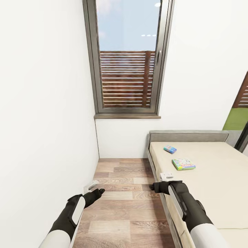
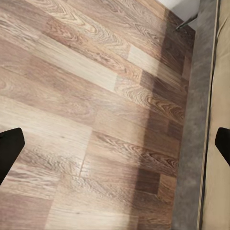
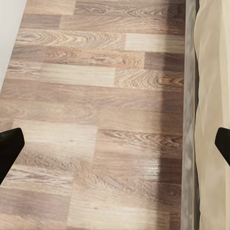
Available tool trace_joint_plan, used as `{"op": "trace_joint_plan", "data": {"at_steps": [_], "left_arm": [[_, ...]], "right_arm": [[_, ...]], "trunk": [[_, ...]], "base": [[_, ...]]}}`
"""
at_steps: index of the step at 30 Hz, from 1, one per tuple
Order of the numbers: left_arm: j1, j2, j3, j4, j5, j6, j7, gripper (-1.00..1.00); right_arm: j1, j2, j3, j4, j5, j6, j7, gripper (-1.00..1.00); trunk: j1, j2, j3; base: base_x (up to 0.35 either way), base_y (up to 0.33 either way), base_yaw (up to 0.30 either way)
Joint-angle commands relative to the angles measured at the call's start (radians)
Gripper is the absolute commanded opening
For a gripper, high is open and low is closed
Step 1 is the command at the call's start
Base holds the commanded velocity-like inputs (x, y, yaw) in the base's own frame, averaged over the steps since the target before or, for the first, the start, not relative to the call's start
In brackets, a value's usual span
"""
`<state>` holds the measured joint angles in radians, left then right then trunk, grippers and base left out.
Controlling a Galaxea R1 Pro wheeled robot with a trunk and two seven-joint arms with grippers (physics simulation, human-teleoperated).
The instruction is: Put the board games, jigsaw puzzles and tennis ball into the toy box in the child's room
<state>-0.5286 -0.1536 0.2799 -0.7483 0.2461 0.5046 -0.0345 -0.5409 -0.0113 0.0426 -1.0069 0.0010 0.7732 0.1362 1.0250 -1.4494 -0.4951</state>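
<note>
Two board games lie on the bed's beige mattress [image 1: 213, 179]. A small blue one [image 1: 169, 148] sits near the headboard, and a green-edged one [image 1: 183, 164] lies a little nearer to me. My right gripper [image 1: 166, 177] hovers at the bed's near-left edge, short of the green game, open and empty. My left gripper [image 1: 91, 187] hangs open over the wooden floor close to the left wall. In both wrist views the black fingertips [image 2: 9, 148] [image 3: 9, 148] stand wide apart over floorboards. The table, toy box, jigsaw puzzles and tennis ball are out of view.
A narrow strip of wood floor [image 1: 124, 193] runs between the white left wall [image 1: 44, 137] and the dark grey bed frame [image 2: 191, 143] [image 3: 188, 120]. A tall window [image 1: 127, 58] fills the far wall above a sill. The grey headboard [image 1: 187, 135] stands against that wall.
</note>
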Motion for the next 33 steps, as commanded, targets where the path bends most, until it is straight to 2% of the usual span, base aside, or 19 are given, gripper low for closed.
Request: {"op": "trace_joint_plan", "data": {"at_steps": [1,33], "left_arm": [[-0.001,-0.001,0.006,-0.001,0.002,0.007,-0.005,1.00],[-0.001,-0.001,0.005,-0.002,0.002,0.009,-0.016,1.00]], "right_arm": [[-0.001,-0.001,0.002,-0.001,0.001,0.005,0.002,1.00],[-0.001,-0.001,0.000,-0.002,0.001,0.005,0.002,1.00]], "trunk": [[0.000,-0.001,-0.001],[0.000,-0.001,-0.001]], "base": [[0.000,0.000,0.000],[0.000,0.000,0.000]]}}
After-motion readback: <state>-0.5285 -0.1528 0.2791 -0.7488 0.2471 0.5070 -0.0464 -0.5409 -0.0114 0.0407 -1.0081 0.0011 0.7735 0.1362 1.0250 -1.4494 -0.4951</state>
